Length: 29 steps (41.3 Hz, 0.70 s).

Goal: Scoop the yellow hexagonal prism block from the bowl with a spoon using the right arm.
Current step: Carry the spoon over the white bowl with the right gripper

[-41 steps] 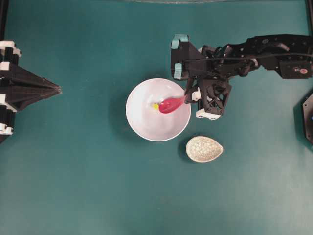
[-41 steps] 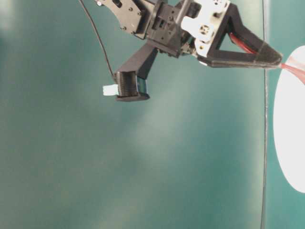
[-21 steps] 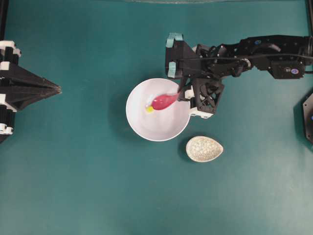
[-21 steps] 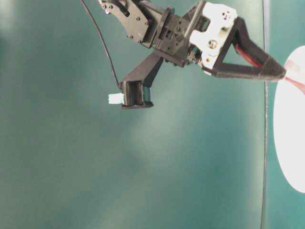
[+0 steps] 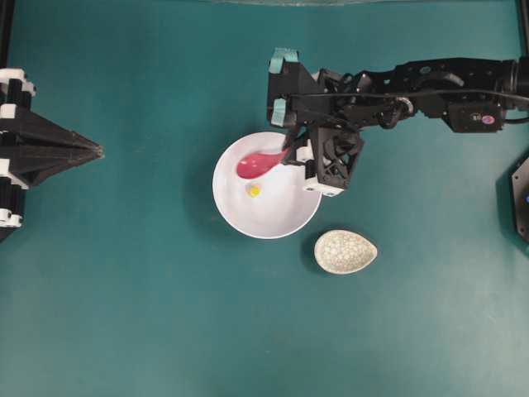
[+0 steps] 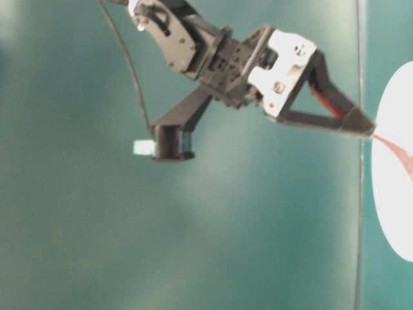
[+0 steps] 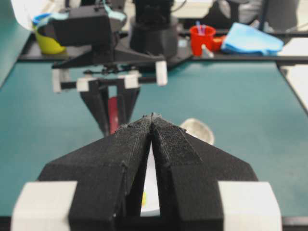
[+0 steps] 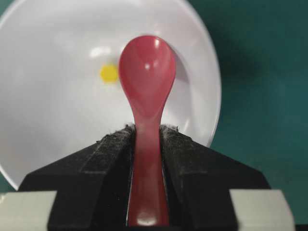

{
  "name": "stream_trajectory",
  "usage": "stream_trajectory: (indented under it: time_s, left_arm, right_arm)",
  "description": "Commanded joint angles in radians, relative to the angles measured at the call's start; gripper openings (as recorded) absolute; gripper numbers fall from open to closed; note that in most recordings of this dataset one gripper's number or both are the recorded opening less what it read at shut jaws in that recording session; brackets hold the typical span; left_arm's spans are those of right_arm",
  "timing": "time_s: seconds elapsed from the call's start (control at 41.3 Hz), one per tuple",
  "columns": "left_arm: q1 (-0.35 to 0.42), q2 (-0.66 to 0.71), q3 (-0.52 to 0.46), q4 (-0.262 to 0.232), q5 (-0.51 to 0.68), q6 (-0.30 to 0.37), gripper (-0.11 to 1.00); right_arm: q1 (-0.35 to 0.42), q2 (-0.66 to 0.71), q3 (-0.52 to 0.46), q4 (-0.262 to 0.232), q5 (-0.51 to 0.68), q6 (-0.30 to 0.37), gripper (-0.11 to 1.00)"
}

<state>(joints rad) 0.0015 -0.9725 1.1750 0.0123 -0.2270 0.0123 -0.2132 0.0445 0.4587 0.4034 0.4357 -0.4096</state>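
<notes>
Inside bowl [image 5: 273, 222]: right end effector [image 8: 147, 137] clamps spoon [image 8: 147, 72] handle; yellow block [image 8: 109, 73] sits apart, off scoop's side, scoop empty

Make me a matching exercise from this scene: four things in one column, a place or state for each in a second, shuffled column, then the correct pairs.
Things
1. spoon
2. yellow hexagonal prism block
3. small speckled dish
4. left gripper

Places or states
A. lying loose on the floor of the white bowl
B. shut and holding nothing, at the table's edge far from the bowl
C. clamped by its handle in the right gripper, scoop over the bowl
D. on the teal table just outside the bowl

Pairs: 1-C, 2-A, 3-D, 4-B
</notes>
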Motion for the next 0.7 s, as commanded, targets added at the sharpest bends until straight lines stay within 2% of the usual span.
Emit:
stream_trajectory:
  time_s: [0.0, 0.678]
  left_arm:
    - [0.000, 0.005, -0.028, 0.002, -0.005, 0.002, 0.07]
    - [-0.002, 0.005, -0.028, 0.003, -0.005, 0.003, 0.07]
  right_arm:
    - [0.002, -0.029, -0.038, 0.003, -0.009, 0.003, 0.25]
    - [0.000, -0.219, -0.041, -0.002, 0.063, 0.002, 0.25]
